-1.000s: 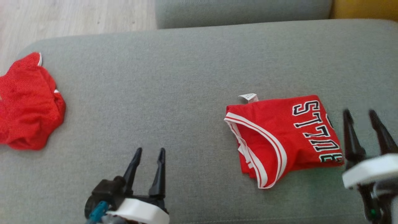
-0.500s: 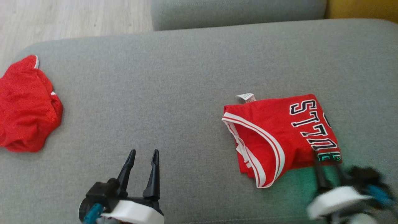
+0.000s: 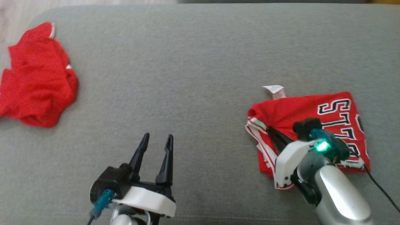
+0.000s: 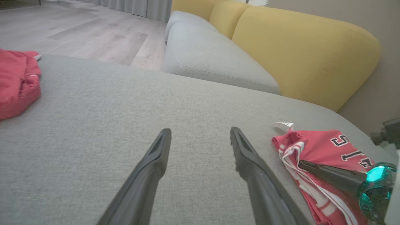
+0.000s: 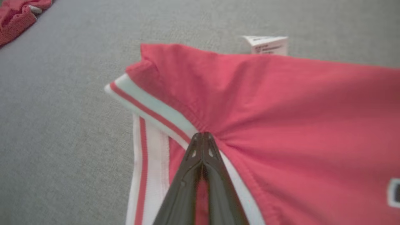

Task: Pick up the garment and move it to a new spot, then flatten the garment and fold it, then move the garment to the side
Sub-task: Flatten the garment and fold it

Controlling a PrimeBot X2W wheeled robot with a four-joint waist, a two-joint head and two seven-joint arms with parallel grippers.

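1. While the grey cushion carries both pieces of cloth, I judge it has room for the last step: bare seat lies between the jersey and the crumpled red garment at its far left. My head camera has tipped down since a second ago. That is why the floor and the other seat have mostly slid off the top of that view, and I don't read it as things moving.
2. The jersey lies on the right part of the cushion, folded into a compact block with its lettering up. Picking up, flattening and folding look done to me; only the move to the side is left, and it does not look lifted yet. Its striped trim lay in a smooth open loop before and now puckers toward the tips.
3. The right tool is clenched on that trim near the jersey's left edge, with cloth pinched between its tips. A second ago it stood spread, off the jersey's right edge.
4. The left tool hovers released over bare cushion, well apart from the jersey and as spread as before.
5. The white label pokes out from the jersey's far edge, as it did.
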